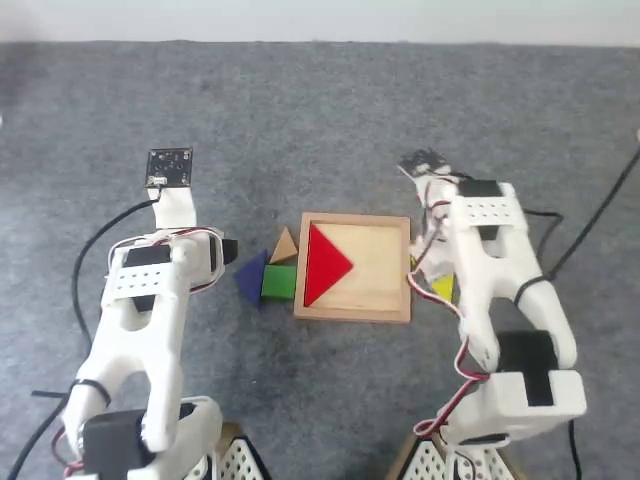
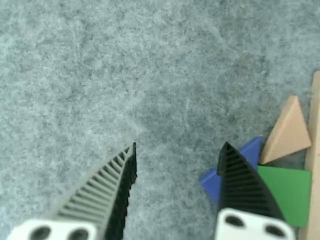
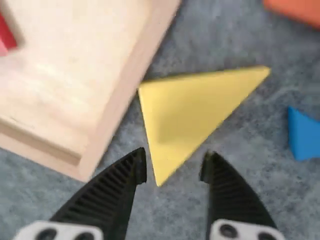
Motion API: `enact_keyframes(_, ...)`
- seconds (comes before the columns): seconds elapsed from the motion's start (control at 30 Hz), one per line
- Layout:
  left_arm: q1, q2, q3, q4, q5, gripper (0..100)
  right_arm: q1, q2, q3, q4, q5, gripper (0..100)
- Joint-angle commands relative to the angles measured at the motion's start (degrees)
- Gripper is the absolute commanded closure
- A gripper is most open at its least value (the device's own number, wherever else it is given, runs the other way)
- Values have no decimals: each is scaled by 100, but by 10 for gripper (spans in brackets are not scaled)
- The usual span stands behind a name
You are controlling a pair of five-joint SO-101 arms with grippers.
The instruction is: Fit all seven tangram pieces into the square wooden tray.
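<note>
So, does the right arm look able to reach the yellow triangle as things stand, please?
Probably yes: its open end effector is right at a corner of the yellow triangle, with nothing in between.

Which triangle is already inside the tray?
The big red triangle: it lies inside the wooden tray, while the tan triangle, dark blue triangle and yellow triangle sit outside on the carpet.

The pale tray (image 1: 350,313) is framing a red triangle (image 1: 325,262). A green piece (image 1: 278,282), navy piece (image 1: 250,275), tan piece (image 1: 285,247), yellow triangle (image 3: 192,112), orange piece (image 3: 295,9) and sky-blue piece (image 3: 302,134) are dotting speckled grey carpet (image 1: 300,120).
</note>
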Motion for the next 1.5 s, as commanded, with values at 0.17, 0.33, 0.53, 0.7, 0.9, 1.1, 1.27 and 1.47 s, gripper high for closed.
enact_keyframes(0.17,-35,-35,-145,35,35,744,-400,1191,-1116,-382,-255,702)
enact_keyframes(0.33,-35,-35,-145,35,35,744,-303,2176,-1864,119,-220,702)
enact_keyframes(0.53,-35,-35,-145,35,35,744,356,2334,-2251,295,-211,702)
enact_keyframes(0.7,-35,-44,-145,35,35,744,479,2316,-2233,330,-53,702)
enact_keyframes(0.9,-35,-44,-154,35,35,744,426,2316,-2251,321,-44,702)
enact_keyframes(1.1,-35,-53,-154,44,35,744,400,2475,-2286,277,-62,777)
enact_keyframes(1.27,-35,-53,-154,44,35,744,409,2448,-2400,303,-334,921)
enact_keyframes(1.47,-35,-44,-154,44,35,744,391,2105,-2418,347,-905,759)
